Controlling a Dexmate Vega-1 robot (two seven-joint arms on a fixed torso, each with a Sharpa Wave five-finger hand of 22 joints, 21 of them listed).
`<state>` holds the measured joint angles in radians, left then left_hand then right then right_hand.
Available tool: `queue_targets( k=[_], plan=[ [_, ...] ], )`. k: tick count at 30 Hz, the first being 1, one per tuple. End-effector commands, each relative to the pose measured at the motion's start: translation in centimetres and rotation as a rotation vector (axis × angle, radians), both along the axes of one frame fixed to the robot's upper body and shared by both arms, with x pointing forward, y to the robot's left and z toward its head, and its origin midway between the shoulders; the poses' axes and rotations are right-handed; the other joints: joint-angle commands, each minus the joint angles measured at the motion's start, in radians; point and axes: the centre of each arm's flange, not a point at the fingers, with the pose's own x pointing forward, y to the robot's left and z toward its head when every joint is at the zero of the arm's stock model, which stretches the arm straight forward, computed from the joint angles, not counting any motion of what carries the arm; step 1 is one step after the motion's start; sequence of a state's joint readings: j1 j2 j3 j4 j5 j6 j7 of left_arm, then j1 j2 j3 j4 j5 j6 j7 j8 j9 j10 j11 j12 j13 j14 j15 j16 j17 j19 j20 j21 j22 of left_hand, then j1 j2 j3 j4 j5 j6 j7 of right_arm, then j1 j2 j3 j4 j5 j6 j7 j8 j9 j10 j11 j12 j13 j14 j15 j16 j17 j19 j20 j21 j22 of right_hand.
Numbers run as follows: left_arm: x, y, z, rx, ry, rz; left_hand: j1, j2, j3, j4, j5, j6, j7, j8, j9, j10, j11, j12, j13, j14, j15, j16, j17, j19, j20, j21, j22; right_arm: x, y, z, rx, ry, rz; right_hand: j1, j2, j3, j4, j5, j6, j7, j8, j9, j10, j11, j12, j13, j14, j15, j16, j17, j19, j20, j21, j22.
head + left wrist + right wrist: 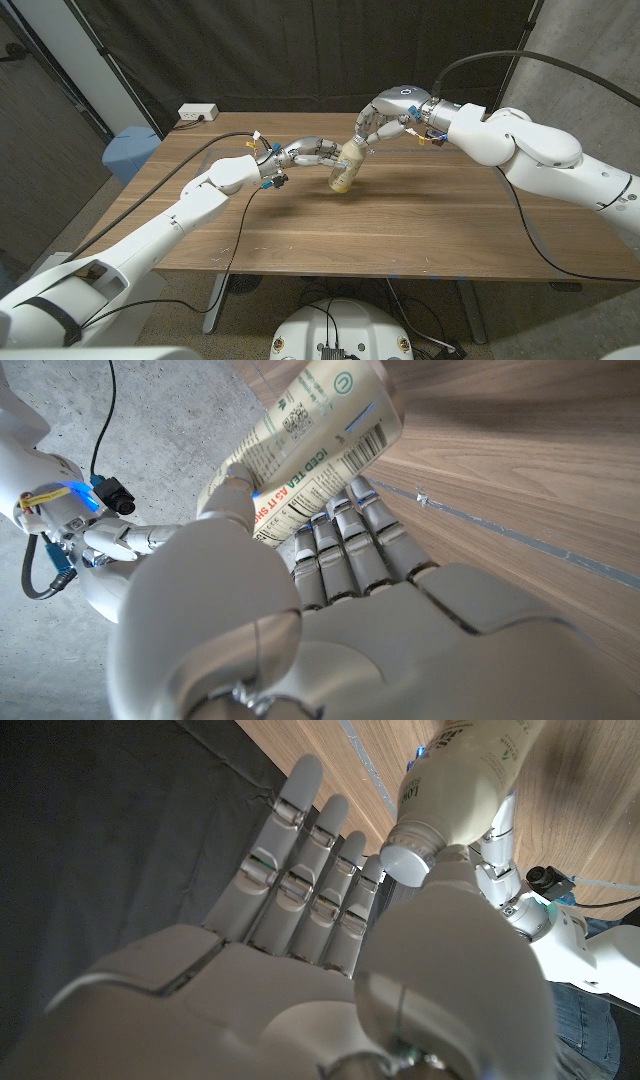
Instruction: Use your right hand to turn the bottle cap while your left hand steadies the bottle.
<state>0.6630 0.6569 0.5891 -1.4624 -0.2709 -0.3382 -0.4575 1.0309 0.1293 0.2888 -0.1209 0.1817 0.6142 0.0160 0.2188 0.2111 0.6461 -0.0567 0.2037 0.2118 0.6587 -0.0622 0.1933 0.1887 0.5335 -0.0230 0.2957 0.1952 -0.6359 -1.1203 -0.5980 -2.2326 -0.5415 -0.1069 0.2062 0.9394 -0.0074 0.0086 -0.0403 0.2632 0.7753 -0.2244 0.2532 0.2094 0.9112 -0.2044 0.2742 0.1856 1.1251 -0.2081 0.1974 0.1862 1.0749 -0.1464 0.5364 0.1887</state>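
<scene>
Bottle (343,170) tilted above wooden table (420,230), mid-table | left hand (305,152) wraps fingers around its body | right hand (383,118) at cap (410,860), thumb touching, fingers extended, grip unclear

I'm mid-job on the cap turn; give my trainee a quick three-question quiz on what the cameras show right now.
1. True or false: the bottle stands upright on the table.
2. Which robot hand grips the bottle's labelled body: A) left robot hand B) right robot hand C) neither?
3. Fill in: in the right wrist view, the right robot hand's thumb lies against the bottle's ____.

Key
1. False; it is tilted, cap end toward the right robot hand.
2. A; the left wrist view shows its fingers wrapped around the label.
3. Cap; the other fingers look spread rather than closed on it.
</scene>
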Motion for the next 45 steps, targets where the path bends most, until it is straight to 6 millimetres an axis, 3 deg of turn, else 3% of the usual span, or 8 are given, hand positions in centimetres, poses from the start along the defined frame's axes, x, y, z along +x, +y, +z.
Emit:
queue_targets(
  k=[1, 8, 13, 15, 18, 36, 45],
  plan=[
    [0.20, -0.39, 0.04, 0.007, -0.003, 0.006, -0.011, 0.007, 0.028, 0.027, 0.004, 0.010, 0.002, 0.006, 0.003, 0.004, -0.006, 0.000, 0.003, -0.005, -0.016, 0.004, 0.004, 0.001, 0.007, -0.002, 0.001, 0.03, -0.11, -0.06, 0.006, 0.004, 0.012, 0.029, 0.010, 0.005, -0.018, -0.001, 0.036, 0.001, -0.001, 0.001, 0.042, 0.002, 0.015, 0.000, 0.048, -0.004, 0.008, -0.003, 0.006, -0.014, 0.003, 0.003],
    [0.18, -0.55, 0.18, 0.008, -0.007, 0.006, -0.011, 0.007, 0.028, 0.027, 0.004, 0.009, 0.002, 0.005, 0.003, 0.004, -0.007, 0.000, 0.003, -0.005, -0.017, 0.004, 0.004, 0.001, 0.008, -0.002, 0.001, 0.26, -0.25, -0.07, 0.013, 0.004, 0.022, 0.050, 0.026, 0.014, -0.025, -0.007, 0.077, 0.001, 0.006, 0.002, 0.081, 0.002, 0.020, 0.000, 0.067, -0.009, 0.006, -0.005, 0.011, -0.021, 0.004, 0.003],
    [0.20, -0.62, 0.26, 0.010, -0.007, 0.007, -0.011, 0.007, 0.029, 0.027, 0.004, 0.008, 0.003, 0.005, 0.003, 0.004, -0.004, 0.000, 0.003, -0.005, -0.016, 0.004, 0.004, 0.000, 0.009, -0.002, 0.001, 0.36, -0.35, -0.15, 0.022, -0.001, 0.038, 0.122, 0.079, 0.053, -0.056, -0.025, 0.181, 0.000, 0.021, 0.005, 0.180, -0.002, 0.022, 0.001, 0.092, -0.011, 0.003, -0.007, 0.020, -0.034, 0.007, 0.002],
    [0.24, -0.62, 0.30, 0.013, -0.005, 0.009, -0.011, 0.007, 0.029, 0.027, 0.004, 0.009, 0.003, 0.005, 0.003, 0.004, -0.006, 0.000, 0.003, -0.005, -0.017, 0.004, 0.004, 0.000, 0.010, -0.002, 0.001, 0.44, -0.45, -0.19, 0.028, -0.003, 0.041, 0.164, 0.108, 0.076, -0.075, -0.046, 0.252, 0.002, 0.037, 0.016, 0.256, -0.006, 0.022, 0.004, 0.101, -0.013, 0.000, -0.007, 0.021, -0.040, 0.007, 0.002],
    [0.24, -0.61, 0.37, 0.014, -0.005, 0.012, -0.011, 0.007, 0.029, 0.027, 0.004, 0.008, 0.000, 0.005, 0.003, 0.003, -0.005, 0.000, 0.003, -0.005, -0.016, 0.005, 0.004, 0.001, 0.010, -0.002, 0.001, 0.53, -0.51, -0.17, 0.028, -0.001, 0.040, 0.182, 0.113, 0.082, -0.084, -0.057, 0.273, 0.004, 0.036, 0.022, 0.285, -0.007, 0.022, 0.011, 0.109, -0.015, -0.001, -0.006, 0.017, -0.045, 0.007, 0.003],
    [0.25, -0.80, 0.72, 0.015, 0.010, -0.007, -0.010, 0.007, 0.031, 0.026, 0.004, 0.010, 0.003, 0.005, 0.003, 0.004, -0.003, 0.000, 0.003, -0.002, -0.017, 0.006, 0.004, 0.004, 0.010, 0.000, 0.001, 0.90, -0.75, -0.14, 0.026, -0.027, 0.057, 0.208, 0.121, 0.074, -0.079, -0.065, 0.298, 0.006, -0.004, 0.040, 0.301, -0.005, 0.000, 0.036, 0.111, -0.018, -0.004, -0.003, 0.007, -0.050, 0.033, 0.008],
    [0.72, -0.73, 0.88, -0.008, 0.058, -0.054, -0.009, 0.008, 0.033, 0.025, 0.004, 0.013, 0.006, 0.006, 0.003, 0.008, -0.005, 0.002, 0.003, 0.010, -0.017, 0.010, 0.004, 0.018, 0.015, 0.006, 0.001, 0.84, -0.93, -0.43, 0.012, -0.088, 0.112, 0.243, 0.124, 0.044, -0.073, -0.055, 0.336, 0.009, -0.023, 0.045, 0.308, 0.001, -0.012, 0.062, 0.099, -0.023, 0.000, 0.001, -0.047, -0.052, 0.088, 0.013]
  ],
)
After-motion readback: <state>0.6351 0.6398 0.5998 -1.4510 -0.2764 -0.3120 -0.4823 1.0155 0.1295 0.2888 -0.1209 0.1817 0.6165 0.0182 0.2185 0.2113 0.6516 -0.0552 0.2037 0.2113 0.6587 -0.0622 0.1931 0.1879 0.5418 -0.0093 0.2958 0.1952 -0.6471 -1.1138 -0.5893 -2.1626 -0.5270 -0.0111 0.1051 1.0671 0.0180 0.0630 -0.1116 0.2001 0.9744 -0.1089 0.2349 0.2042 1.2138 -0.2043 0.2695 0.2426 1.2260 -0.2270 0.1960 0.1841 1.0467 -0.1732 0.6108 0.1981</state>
